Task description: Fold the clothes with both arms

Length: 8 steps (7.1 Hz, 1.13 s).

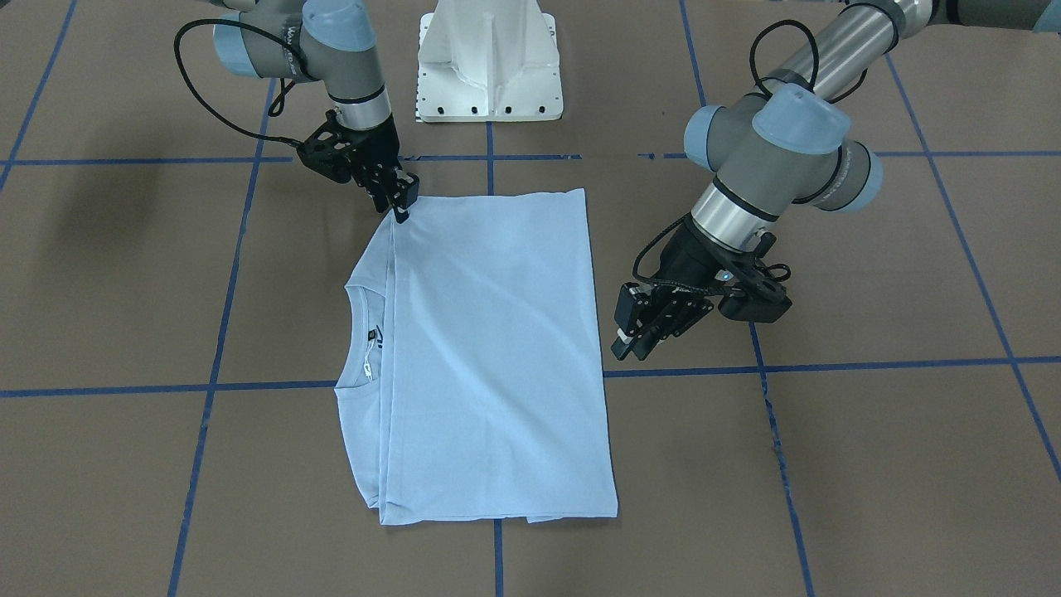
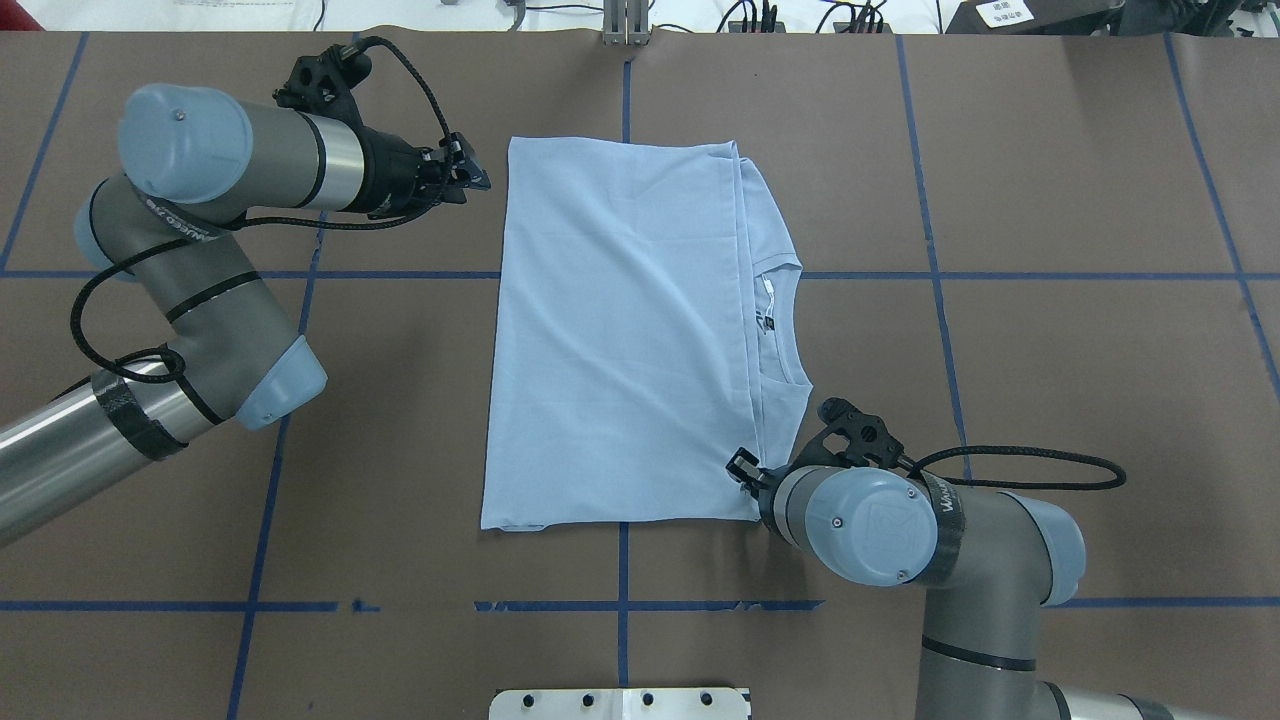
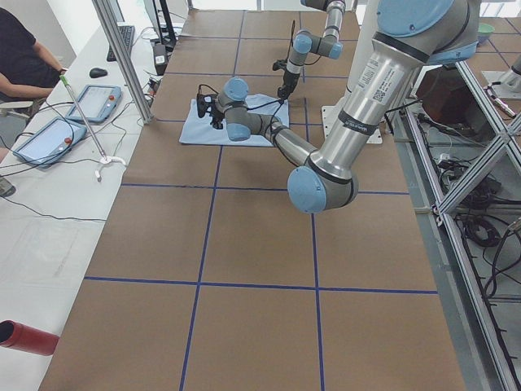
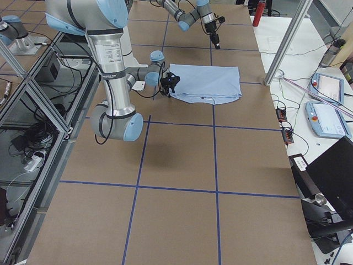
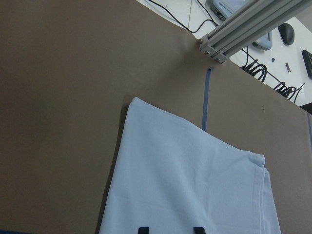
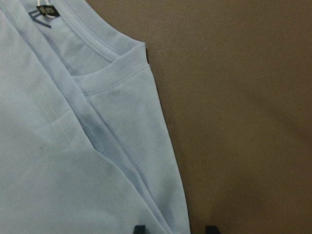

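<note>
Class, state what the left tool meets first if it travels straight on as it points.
Probably the T-shirt, near its side edge; how high the left tool hangs is unclear.

Light is bright and even, from overhead, with no hard glare on the table point(image 1: 912, 464). Shadows are soft-edged: a broad dim patch lies on the table beside the right arm point(image 1: 331, 50) in the front-facing view, and a diagonal band darkens the brown surface in the right wrist view. The shirt point(image 6: 73, 170) is sharp there, its stitching clear. The white bench point(image 2: 200, 12) along the overhead view's top edge is washed out. Both side views are wide-angle: the frame post point(image 3: 122, 57) leans, and the far shirt is small and soft.
</note>
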Available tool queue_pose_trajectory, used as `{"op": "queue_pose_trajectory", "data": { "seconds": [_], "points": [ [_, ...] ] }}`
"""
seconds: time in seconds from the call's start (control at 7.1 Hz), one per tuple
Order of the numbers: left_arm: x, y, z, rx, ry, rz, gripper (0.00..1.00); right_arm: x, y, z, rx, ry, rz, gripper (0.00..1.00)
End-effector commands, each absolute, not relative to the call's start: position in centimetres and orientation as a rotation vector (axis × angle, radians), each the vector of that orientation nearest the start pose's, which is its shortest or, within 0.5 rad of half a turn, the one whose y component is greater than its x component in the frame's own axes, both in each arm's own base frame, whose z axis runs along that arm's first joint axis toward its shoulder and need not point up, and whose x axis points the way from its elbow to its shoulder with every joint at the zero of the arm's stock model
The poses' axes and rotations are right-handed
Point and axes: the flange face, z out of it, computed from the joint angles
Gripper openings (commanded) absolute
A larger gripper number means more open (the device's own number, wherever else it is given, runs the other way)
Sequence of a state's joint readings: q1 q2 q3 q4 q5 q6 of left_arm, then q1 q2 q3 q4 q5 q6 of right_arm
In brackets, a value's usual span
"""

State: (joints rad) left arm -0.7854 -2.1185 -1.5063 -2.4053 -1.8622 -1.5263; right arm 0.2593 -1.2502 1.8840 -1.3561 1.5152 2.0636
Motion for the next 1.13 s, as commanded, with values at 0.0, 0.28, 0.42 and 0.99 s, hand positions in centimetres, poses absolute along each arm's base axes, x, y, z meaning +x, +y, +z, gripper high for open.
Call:
{"op": "queue_pose_trajectory", "data": {
  "seconds": [0.0, 0.28, 0.42, 0.99],
  "points": [
    [41.11, -55.91, 27.07, 0.302, 1.306, -0.436, 0.42, -53.53, -28.54, 32.49, -0.050, -0.867, 0.728, 0.48],
    [40.94, -55.89, 26.85, 0.305, 1.309, -0.436, 0.42, -53.61, -28.44, 32.40, -0.053, -0.868, 0.725, 0.08],
    [40.90, -55.88, 26.78, 0.307, 1.310, -0.437, 0.42, -53.58, -28.43, 32.49, -0.053, -0.867, 0.725, 0.00],
    [40.93, -55.88, 26.96, 0.303, 1.308, -0.438, 0.42, -53.39, -28.75, 31.51, -0.051, -0.886, 0.726, 0.00]
  ]
}}
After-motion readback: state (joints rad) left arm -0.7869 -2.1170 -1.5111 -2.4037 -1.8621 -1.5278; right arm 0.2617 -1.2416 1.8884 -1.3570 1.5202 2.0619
